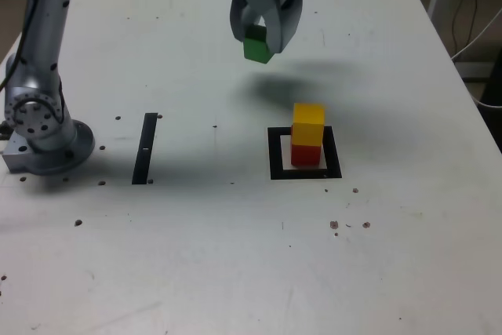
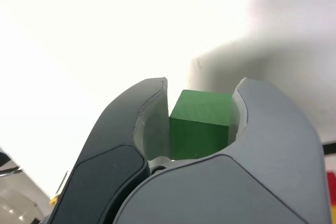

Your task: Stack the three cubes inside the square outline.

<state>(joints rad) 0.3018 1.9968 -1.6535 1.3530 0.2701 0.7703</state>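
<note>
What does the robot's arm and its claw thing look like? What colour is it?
The arm is smooth silver-grey metal, made of round tube sections. It ends in a chunky round joint with a ring of small bolts, sitting on a flat grey base plate, and a thin black cable runs along it. The gripper has two thick curved fingers like a crab's claw: in the wrist view one looks dark grey and the other lighter grey.

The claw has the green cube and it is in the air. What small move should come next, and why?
Probably carry the green cube across to just above the yellow cube. The claw is shut on it, clear of the table, while yellow already sits on the red cube inside the square outline, toward the exterior view's right and nearer the camera.
</note>
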